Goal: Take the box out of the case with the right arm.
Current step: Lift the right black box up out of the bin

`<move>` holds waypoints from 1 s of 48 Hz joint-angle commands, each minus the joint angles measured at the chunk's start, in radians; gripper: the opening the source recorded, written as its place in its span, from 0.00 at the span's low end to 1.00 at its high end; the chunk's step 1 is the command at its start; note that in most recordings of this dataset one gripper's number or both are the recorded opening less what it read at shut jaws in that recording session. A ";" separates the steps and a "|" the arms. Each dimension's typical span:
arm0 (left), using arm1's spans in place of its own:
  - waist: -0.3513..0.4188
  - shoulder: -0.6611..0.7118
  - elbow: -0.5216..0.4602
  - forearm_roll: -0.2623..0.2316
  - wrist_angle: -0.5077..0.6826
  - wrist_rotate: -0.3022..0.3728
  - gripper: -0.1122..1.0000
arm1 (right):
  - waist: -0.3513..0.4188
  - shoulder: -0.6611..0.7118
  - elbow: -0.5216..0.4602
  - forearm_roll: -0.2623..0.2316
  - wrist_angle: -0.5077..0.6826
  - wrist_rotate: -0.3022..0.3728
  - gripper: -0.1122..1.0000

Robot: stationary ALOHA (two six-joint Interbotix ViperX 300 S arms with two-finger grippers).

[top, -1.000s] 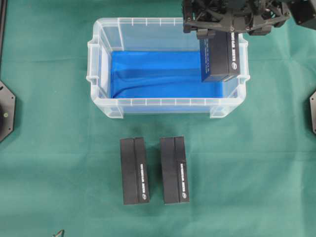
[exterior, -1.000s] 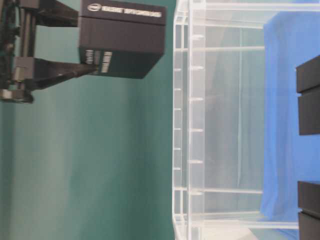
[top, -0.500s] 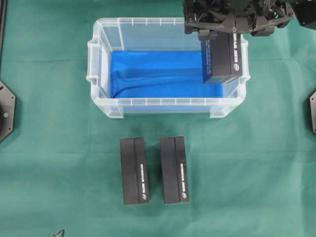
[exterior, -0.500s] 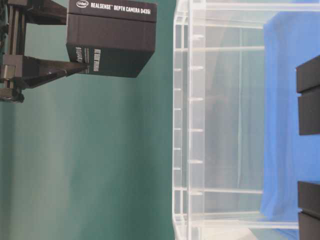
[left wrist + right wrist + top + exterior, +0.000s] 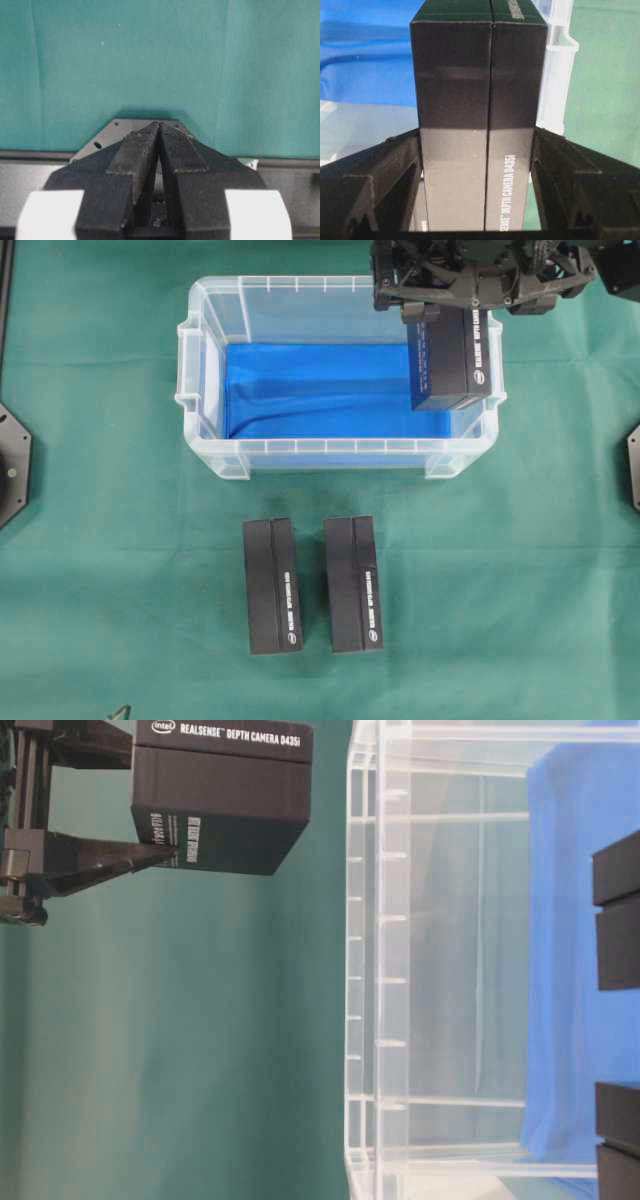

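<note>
Rigid black rectangular cardboard box [image 5: 450,360] hanging above the right end of the clear plastic case with blue-lined floor [image 5: 200,390], lifted free of the rim (so the table-level view suggests). Right arm's black lattice pincer [image 5: 477,175] clamped on its two broad flat faces, one finger per side. Probably light, stiff enough not to crush; smooth printed card, so somewhat slippery. Best held across those faces, square and deep. Left pincer [image 5: 159,137] pressed together, empty, over the green-clothed table [image 5: 520,570].
</note>
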 commanded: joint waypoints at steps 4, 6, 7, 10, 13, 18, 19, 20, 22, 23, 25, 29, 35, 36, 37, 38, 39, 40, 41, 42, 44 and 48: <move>0.000 0.005 -0.009 0.003 -0.003 0.000 0.10 | 0.005 -0.026 -0.028 -0.005 0.003 0.002 0.68; 0.000 0.005 -0.009 0.002 -0.003 0.000 0.10 | 0.005 -0.026 -0.028 -0.005 0.002 0.002 0.68; 0.000 0.003 -0.009 0.003 -0.003 0.000 0.10 | 0.003 -0.026 -0.028 -0.005 0.003 0.002 0.68; -0.002 0.003 -0.009 0.003 -0.003 0.000 0.10 | 0.003 -0.026 -0.028 -0.005 0.003 0.002 0.68; 0.000 0.003 -0.009 0.003 -0.003 0.000 0.10 | 0.005 -0.025 -0.028 -0.005 0.003 0.002 0.68; -0.002 0.003 -0.009 0.003 -0.003 0.000 0.10 | 0.003 -0.026 -0.028 -0.005 0.003 0.000 0.68; -0.002 0.003 -0.009 0.003 -0.003 0.000 0.10 | 0.005 -0.026 -0.028 -0.005 0.003 0.000 0.68; -0.002 0.003 -0.009 0.002 -0.003 0.000 0.10 | 0.003 -0.026 -0.028 -0.005 0.003 0.002 0.68; 0.000 0.003 -0.009 0.003 -0.003 0.000 0.10 | 0.003 -0.026 -0.028 -0.005 0.003 0.002 0.68; 0.000 0.003 -0.009 0.003 -0.003 0.000 0.10 | 0.005 -0.026 -0.028 -0.005 0.003 0.000 0.68; 0.000 0.003 -0.009 0.003 -0.003 0.000 0.10 | 0.005 -0.025 -0.028 -0.005 0.005 0.002 0.68; 0.000 0.003 -0.009 0.003 -0.003 0.000 0.10 | 0.005 -0.025 -0.028 -0.005 0.011 0.002 0.68; 0.000 0.005 -0.009 0.003 -0.003 0.000 0.10 | 0.005 -0.025 -0.028 -0.005 0.017 0.002 0.68; -0.002 0.003 -0.009 0.003 -0.003 0.000 0.10 | 0.003 -0.025 -0.028 -0.005 0.017 0.002 0.68; -0.002 0.005 -0.009 0.003 -0.003 0.000 0.10 | 0.005 -0.026 -0.028 -0.005 0.015 0.002 0.68; 0.000 0.003 -0.009 0.003 -0.003 0.000 0.10 | 0.005 -0.026 -0.028 -0.005 0.017 0.002 0.68; 0.000 0.005 -0.009 0.003 -0.003 0.000 0.10 | 0.003 -0.026 -0.028 -0.005 0.017 0.002 0.68; 0.000 0.003 -0.009 0.003 -0.003 0.000 0.10 | 0.003 -0.026 -0.028 -0.005 0.017 0.002 0.68; -0.002 0.003 -0.009 0.003 -0.003 0.000 0.10 | 0.005 -0.025 -0.028 -0.005 0.017 0.002 0.68; 0.000 0.003 -0.009 0.003 -0.003 0.000 0.10 | 0.005 -0.026 -0.028 -0.005 0.017 0.002 0.68; 0.000 0.003 -0.009 0.003 -0.003 0.000 0.10 | 0.005 -0.025 -0.028 -0.005 0.017 0.002 0.68; 0.000 0.003 -0.009 0.003 -0.003 0.000 0.10 | 0.003 -0.025 -0.028 -0.005 0.015 0.002 0.68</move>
